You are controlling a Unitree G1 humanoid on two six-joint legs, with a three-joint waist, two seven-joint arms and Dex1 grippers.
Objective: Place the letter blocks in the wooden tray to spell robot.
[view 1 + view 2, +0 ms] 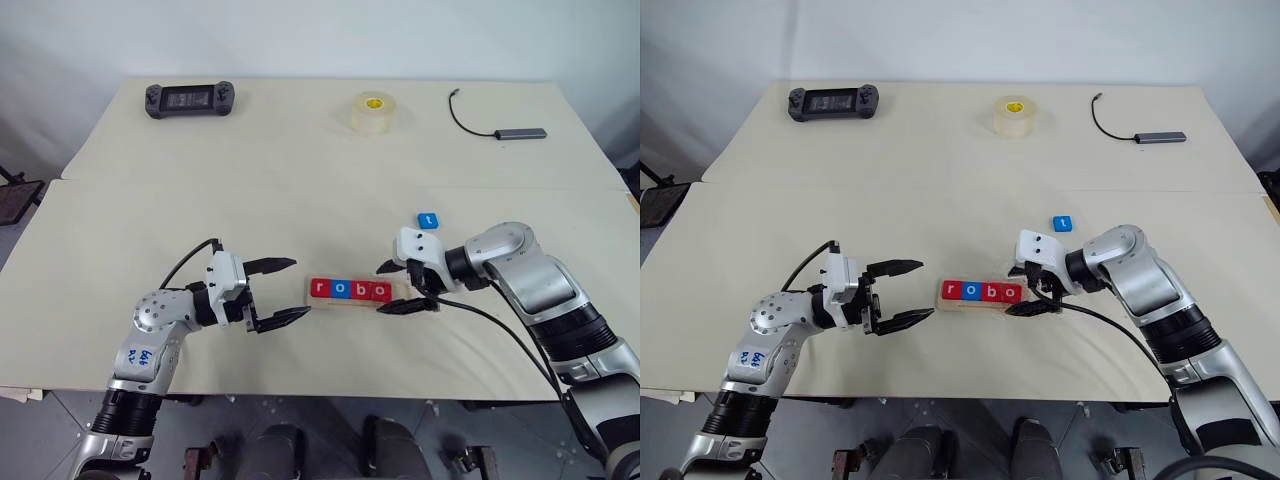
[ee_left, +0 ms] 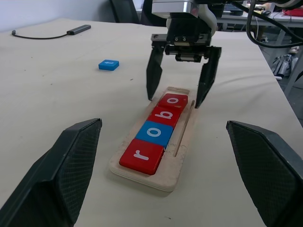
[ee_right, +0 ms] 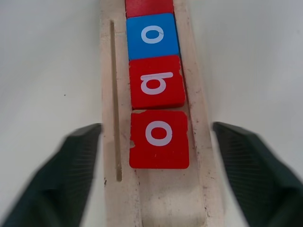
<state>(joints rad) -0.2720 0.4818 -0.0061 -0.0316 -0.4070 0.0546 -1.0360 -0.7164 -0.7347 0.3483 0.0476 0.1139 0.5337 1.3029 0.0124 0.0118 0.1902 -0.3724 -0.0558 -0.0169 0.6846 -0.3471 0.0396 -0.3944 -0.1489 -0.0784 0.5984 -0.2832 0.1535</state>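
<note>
Cream counter (image 1: pixel 300 180) across most of the head view.

Right pincer (image 1: pixel 403 287) at centre right of the head view, angled down over the right end of the wooden tray (image 1: pixel 358 302); fingers spread wide, one on each long side of the tray, nothing held. Fingertips straddling the last placed block without touching it, as seen in the left wrist view.

Left pincer (image 1: pixel 283 290) at lower left of centre, level, pointing at the tray's left end; jaws wide apart, empty, just short of the tray.

Wooden tray at centre, lower half of the head view, between the two pincers. Four letter blocks inside, reading r, o, b, o: red r (image 2: pixel 142 156), blue o (image 2: pixel 155 134), red b (image 2: pixel 165 116), red o (image 3: pixel 159 139). Last slot at the right end bare.

Blue t block (image 1: pixel 427 220) loose on the counter, above and right of the tray, just beyond the right wrist, apart from both pincers.

Far edge of counter: black handheld controller (image 1: pixel 190 99) upper left, tape roll (image 1: pixel 374 110) upper centre, cable with adapter (image 1: pixel 500 128) upper right.
</note>
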